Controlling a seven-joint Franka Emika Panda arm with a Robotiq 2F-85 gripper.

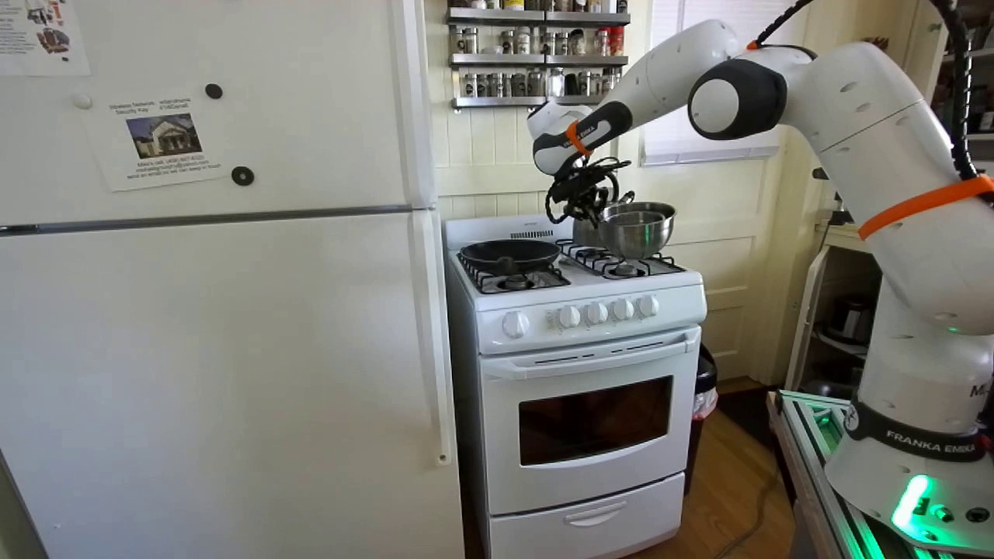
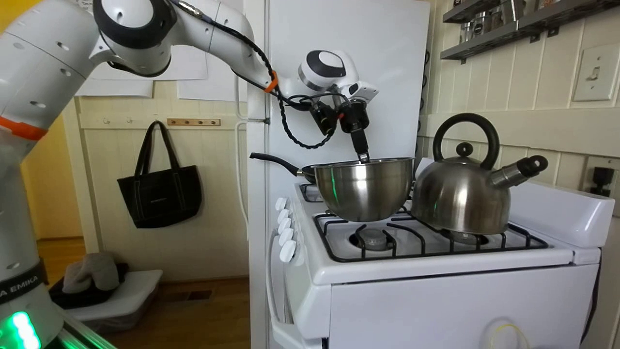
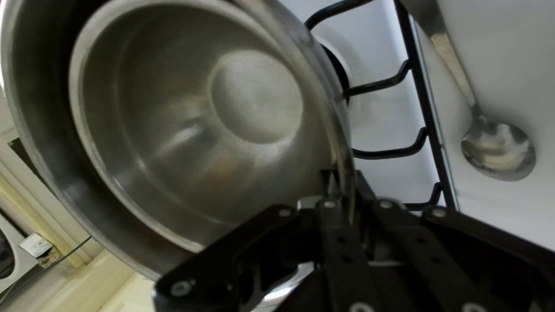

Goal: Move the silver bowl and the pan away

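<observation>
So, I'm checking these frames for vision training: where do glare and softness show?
In an exterior view, a white highlight and a green streak on the silver bowl; in both exterior views, the green base light washed nearly white; in the wrist view, softness overall, a pale glint inside the bowl, bright reflections on the spoon.

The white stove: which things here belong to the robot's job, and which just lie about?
Part of the job:
shiny round silver metal bowl, gripped by the black end effector
shallow round black pan

Just lying about:
black-handled silver metal kettle
shiny metal spoon
</observation>
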